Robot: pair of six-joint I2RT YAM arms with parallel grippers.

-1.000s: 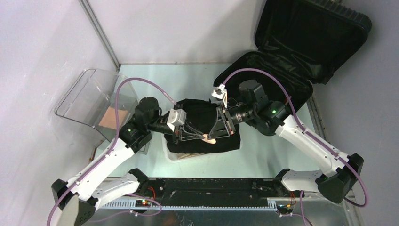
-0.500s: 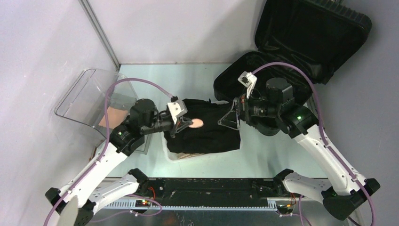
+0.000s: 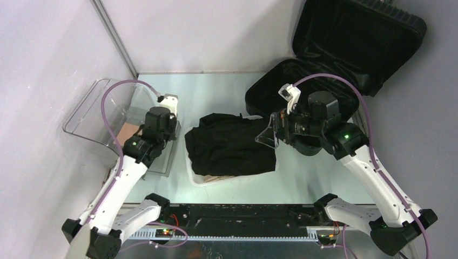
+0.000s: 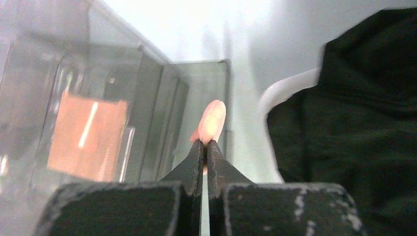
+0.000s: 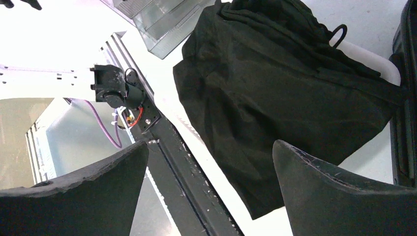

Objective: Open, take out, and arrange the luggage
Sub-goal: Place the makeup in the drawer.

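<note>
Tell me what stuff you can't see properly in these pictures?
- The pink thing in the left gripper: blurry in the left wrist view; can't tell what it is.
- The white basket: top view, its contents hidden under the black garment.
- The luggage: top view, lid cut off by the picture's top edge.

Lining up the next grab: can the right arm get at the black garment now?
Probably yes. The right gripper is open right beside the black garment, which lies uncovered atop the white basket. The left gripper, holding a pink disc, is away at the clear bin, so nothing looks in the way.
</note>
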